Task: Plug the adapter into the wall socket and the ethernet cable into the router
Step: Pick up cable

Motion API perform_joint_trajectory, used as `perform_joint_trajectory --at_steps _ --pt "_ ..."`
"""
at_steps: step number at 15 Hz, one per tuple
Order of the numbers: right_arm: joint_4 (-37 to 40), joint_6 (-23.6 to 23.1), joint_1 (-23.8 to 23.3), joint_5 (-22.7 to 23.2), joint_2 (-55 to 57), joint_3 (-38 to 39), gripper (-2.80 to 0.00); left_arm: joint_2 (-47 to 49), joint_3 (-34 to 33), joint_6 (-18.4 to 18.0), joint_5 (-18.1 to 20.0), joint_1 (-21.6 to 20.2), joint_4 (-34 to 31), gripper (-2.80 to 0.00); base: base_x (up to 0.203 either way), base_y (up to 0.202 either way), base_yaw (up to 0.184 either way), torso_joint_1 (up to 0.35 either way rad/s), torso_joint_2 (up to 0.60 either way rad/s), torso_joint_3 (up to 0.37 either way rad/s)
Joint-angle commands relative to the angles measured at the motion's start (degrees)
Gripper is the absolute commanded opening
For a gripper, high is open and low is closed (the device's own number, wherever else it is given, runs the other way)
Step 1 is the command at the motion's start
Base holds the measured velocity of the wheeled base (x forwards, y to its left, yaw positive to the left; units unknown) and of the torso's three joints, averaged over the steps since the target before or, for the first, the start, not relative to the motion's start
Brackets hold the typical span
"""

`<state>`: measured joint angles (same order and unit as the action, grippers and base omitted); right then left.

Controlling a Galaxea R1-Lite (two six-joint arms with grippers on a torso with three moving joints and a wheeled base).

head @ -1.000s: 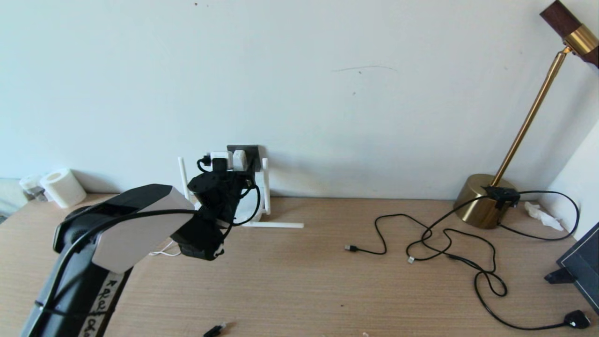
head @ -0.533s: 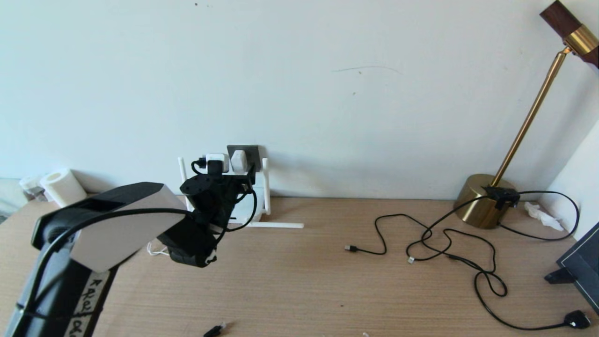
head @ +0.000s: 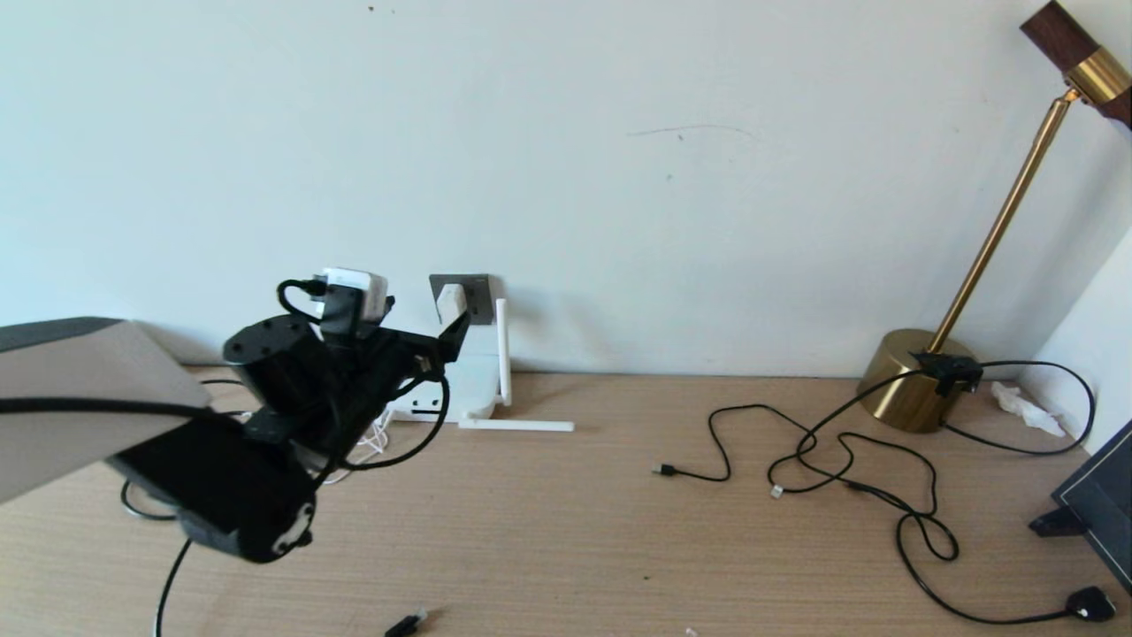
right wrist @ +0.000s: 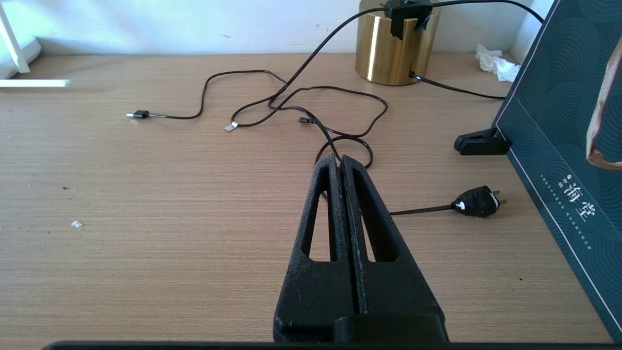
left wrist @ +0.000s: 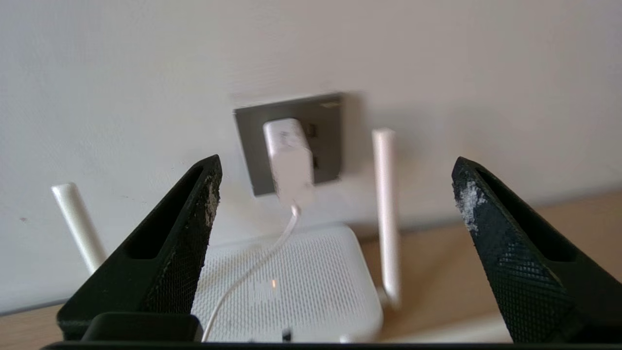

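Adapter [left wrist: 286,160] sits in the wall socket [left wrist: 326,141], seemingly seated; left gripper [left wrist: 335,204] gapes wide and empty, clear of it; right gripper [right wrist: 342,167] shut, idle.

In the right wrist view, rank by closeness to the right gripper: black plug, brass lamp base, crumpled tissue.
From the right gripper:
1. Black plug, on the desk beside the box.
2. Brass lamp base, by the wall.
3. Crumpled tissue, in the far corner.

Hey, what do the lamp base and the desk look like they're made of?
The lamp base looks like brushed brass-toned metal: it shows vertical sheen streaks. The desk looks like matte wood or wood-look laminate, with fine straight grain lines; which one cannot be told.
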<state>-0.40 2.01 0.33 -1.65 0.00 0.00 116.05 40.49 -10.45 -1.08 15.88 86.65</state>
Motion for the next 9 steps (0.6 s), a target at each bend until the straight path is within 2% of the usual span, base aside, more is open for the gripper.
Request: perform_joint_trajectory --at_steps 1,3,4,5,6,8,9 --pt "0.0 0.0 0.0 0.0 0.0 0.0 -2.80 -16.1 -11.1 -4.1 6.2 -1.1 -2.9 0.00 0.000 0.000 0.000 0.000 0.00 0.000" --pt "0.0 0.0 0.0 0.0 0.0 0.0 -2.80 -27.5 -17.0 -8.3 11.8 -2.1 -13.5 0.00 0.000 0.000 0.000 0.000 0.00 0.000" --pt "0.0 0.0 0.0 0.0 0.0 0.0 -2.80 -33.7 -18.7 -10.7 14.1 -2.4 -22.3 0.00 0.000 0.000 0.000 0.000 0.00 0.000" --pt "0.0 0.0 0.0 0.0 0.0 0.0 -2.80 -39.7 -19.6 -13.5 16.0 -2.5 -33.3 0.00 0.000 0.000 0.000 0.000 0.00 0.000" --pt "0.0 0.0 0.0 0.0 0.0 0.0 -2.80 -45.7 -20.1 -17.0 17.4 -2.6 -47.2 0.00 0.000 0.000 0.000 0.000 0.00 0.000" --pt "0.0 0.0 0.0 0.0 0.0 0.0 -2.80 -54.7 -20.3 -27.6 19.3 -2.5 -74.0 0.00 0.000 0.000 0.000 0.000 0.00 0.000" --pt "0.0 0.0 0.0 0.1 0.0 0.0 -2.80 -57.8 -20.3 -35.1 19.9 -2.5 -84.1 0.00 0.000 0.000 0.000 0.000 0.00 0.000"
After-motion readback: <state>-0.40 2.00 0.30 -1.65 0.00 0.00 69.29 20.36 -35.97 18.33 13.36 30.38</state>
